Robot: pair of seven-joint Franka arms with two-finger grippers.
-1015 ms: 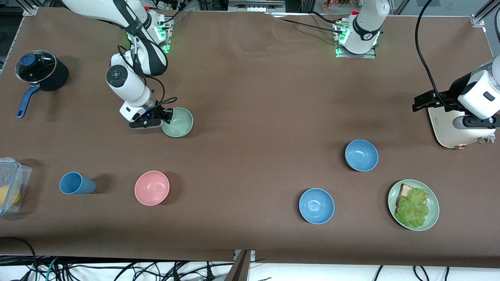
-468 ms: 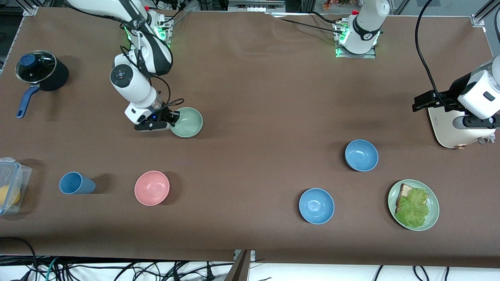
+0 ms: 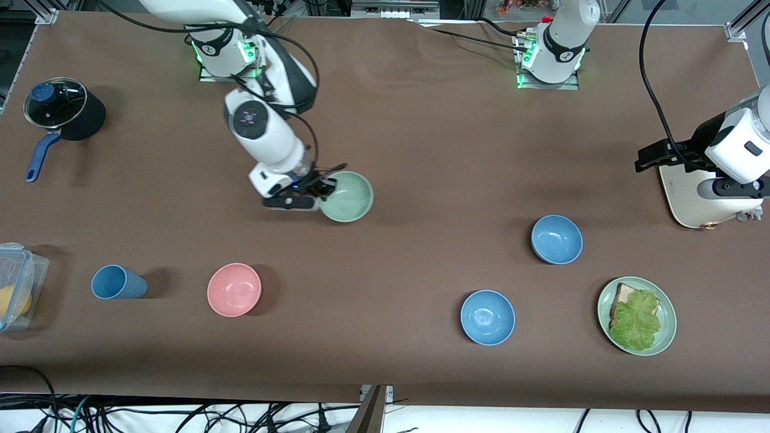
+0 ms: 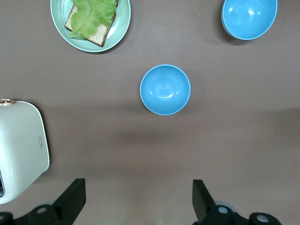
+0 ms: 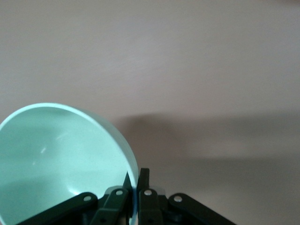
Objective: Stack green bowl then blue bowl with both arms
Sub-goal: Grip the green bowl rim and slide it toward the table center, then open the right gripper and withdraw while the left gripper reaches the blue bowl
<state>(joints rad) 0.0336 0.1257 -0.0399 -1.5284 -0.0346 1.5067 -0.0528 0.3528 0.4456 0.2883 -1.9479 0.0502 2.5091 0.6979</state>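
Right jaws [image 3: 323, 191] pinch the green bowl [image 3: 348, 196] rim; waiting left jaws [image 4: 136, 199] gape, tips cropped.

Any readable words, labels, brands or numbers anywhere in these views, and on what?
None can be read.
Toaster: a small dark mark on its side, too small to read.
Right arm's wrist, above the claw shut on the green bowl: a round dark emblem, unreadable.
Left arm's base: a small dark mark, unreadable.
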